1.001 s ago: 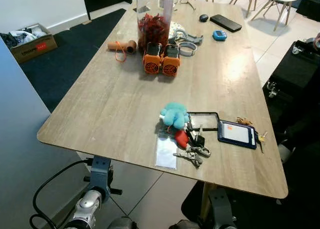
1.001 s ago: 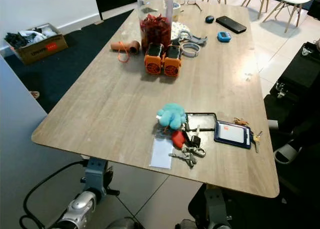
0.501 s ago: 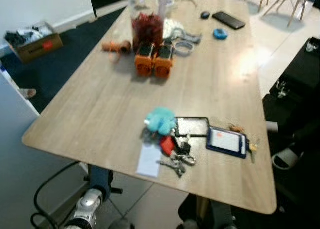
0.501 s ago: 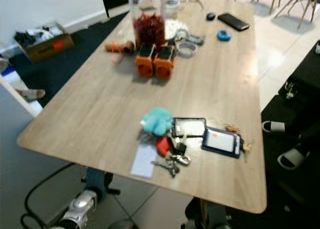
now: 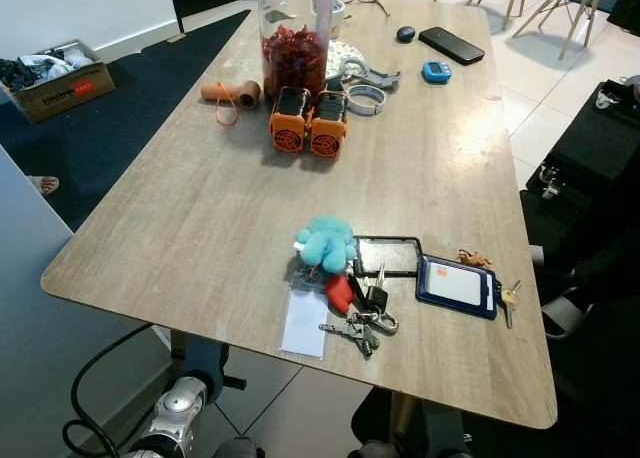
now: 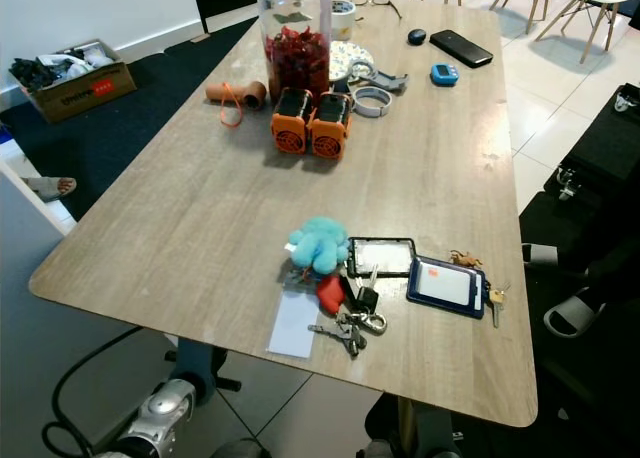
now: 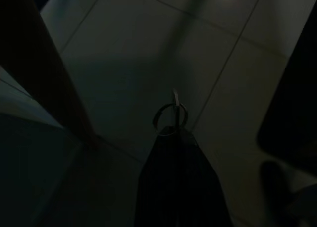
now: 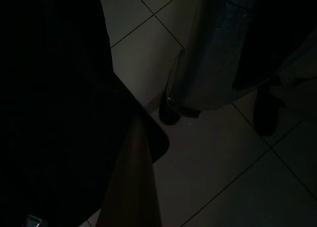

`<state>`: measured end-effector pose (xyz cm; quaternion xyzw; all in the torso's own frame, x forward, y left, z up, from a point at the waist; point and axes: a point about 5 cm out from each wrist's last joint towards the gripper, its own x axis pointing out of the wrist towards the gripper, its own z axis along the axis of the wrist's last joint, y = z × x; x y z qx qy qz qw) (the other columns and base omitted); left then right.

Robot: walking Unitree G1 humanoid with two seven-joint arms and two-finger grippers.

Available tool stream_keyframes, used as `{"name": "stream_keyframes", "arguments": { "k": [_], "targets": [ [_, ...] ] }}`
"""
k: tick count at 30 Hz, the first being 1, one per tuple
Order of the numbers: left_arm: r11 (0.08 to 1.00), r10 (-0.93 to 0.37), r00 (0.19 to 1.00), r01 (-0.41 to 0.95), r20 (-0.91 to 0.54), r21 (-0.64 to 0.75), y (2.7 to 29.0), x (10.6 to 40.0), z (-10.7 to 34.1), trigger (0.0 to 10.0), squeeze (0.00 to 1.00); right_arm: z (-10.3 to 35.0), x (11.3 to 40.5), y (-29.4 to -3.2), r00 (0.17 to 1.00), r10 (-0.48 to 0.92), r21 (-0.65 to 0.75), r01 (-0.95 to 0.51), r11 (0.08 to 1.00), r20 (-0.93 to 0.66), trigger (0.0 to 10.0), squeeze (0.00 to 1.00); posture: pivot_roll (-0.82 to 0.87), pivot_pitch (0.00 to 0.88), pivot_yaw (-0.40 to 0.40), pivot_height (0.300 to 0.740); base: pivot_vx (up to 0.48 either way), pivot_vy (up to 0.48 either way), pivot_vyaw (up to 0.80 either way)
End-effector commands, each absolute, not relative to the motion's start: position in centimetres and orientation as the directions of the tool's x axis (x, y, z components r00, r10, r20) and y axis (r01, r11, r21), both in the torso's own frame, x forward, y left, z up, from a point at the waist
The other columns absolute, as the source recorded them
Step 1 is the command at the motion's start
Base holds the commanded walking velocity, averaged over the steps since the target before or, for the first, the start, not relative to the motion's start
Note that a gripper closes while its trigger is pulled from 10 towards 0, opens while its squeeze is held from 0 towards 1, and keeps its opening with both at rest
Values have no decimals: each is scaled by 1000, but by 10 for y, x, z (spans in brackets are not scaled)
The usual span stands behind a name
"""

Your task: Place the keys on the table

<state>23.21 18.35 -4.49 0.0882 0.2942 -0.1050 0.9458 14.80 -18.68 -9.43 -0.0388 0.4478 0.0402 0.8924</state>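
Left gripper (image 7: 171, 130) hangs low under worktop edge, jaws closed on key ring (image 7: 170, 117); ring pokes out past tips toward floor tiles.

Step, my read: raise arm above worktop (image 5: 200, 218), clear near edge before letting go.

Aim for bare wood left of teal plush (image 5: 325, 241).

Ring axis runs along fingers, pointing down.

Right gripper: dark, jaw state unreadable.

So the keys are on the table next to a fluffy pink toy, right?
Not quite. The keys do lie on the table next to a fluffy toy, but the toy is light blue, not pink. The left eye view shows it clearly, near the table's front edge.
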Motion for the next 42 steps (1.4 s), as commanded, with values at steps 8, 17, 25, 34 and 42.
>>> {"name": "stream_keyframes", "arguments": {
  "k": [8, 17, 25, 34, 42],
  "targets": [
    [933, -19, 787, 235, -617, 271, 252, 220, -38, 10000, 0, -101, 131, -189, 547, 23, -29, -86, 996, -837, 10000, 0, 29, 84, -10, 740, 0, 0, 0],
    [881, 51, 740, 282, -671, 379, 312, 188, -28, 10000, 0, -101, 130, -192, 545, 18, -33, -83, 996, -838, 10000, 0, 29, 75, -15, 740, 0, 0, 0],
    [811, -106, 707, 469, -700, 351, 327, 169, -18, 10000, 0, -101, 129, -195, 545, 17, -38, -89, 995, -838, 10000, 0, 30, 73, -19, 740, 0, 0, 0],
    [672, -258, 620, 666, -741, 324, 344, 148, 0, 10000, 0, -100, 130, -197, 549, 16, -39, -88, 995, -836, 10000, 0, 30, 76, -22, 740, 0, 0, 0],
    [626, -312, 629, 700, -712, 344, 368, 148, 33, 10000, 0, -100, 130, -197, 545, 18, -38, -91, 995, -838, 10000, 0, 36, 75, -25, 740, 0, 0, 0]
  ]
}}
